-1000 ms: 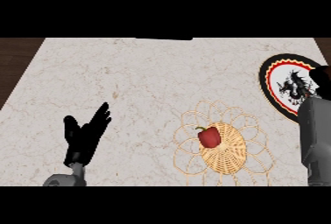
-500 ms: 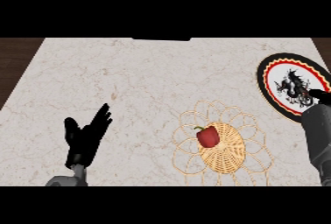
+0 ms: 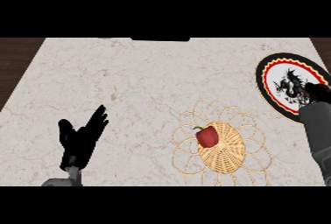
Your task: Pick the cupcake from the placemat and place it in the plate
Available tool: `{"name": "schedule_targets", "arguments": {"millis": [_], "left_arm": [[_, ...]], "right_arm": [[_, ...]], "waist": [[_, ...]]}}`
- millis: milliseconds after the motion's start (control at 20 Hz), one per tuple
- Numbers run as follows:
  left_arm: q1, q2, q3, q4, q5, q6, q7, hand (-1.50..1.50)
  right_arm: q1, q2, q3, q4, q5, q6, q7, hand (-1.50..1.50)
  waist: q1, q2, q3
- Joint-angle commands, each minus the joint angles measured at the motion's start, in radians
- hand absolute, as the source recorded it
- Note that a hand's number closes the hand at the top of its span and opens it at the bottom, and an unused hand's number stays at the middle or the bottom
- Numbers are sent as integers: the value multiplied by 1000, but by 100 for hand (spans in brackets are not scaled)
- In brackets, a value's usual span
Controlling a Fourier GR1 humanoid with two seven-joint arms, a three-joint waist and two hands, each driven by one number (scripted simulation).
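One red pepper [image 3: 207,136] is seen on the woven placemat [image 3: 223,151], apart from the plate [image 3: 275,70] at the counter's [image 3: 149,83] right edge. Left hand [image 3: 81,140] is rested with fingers spread; right hand [image 3: 318,92], apparently over the plate, cannot be told.

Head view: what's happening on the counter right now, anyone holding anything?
Nothing is held yet. A red bell pepper, not a cupcake, lies on the woven placemat. The left robot hand rests open at the lower left, fingers up. The right robot hand shows at the right edge over the patterned plate, apart from the pepper; its fingers cannot be made out.
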Motion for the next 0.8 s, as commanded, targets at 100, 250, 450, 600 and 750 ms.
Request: {"name": "schedule_targets", "arguments": {"millis": [100,250,450,600,750], "left_arm": [[31,13,18,3,13,-13,-14,0],[46,-31,-18,8,-31,34,-33,0],[1,3,23,-3,-11,30,14,0],[-9,4,34,-12,12,22,48,0],[49,-43,-27,-8,-43,46,-19,0]], "right_arm": [[12,14,38,-93,-218,-162,-157,-150],[43,60,97,-170,-357,-171,-205,-150],[135,159,266,-395,-574,-92,-261,-150],[271,260,398,-570,-703,-59,-298,-150],[385,282,528,-691,-822,-35,-355,-150]], "waist": [[-14,-6,-1],[-21,-9,-2],[-45,-20,-4],[-57,-23,-4],[-43,-17,-6]]}}
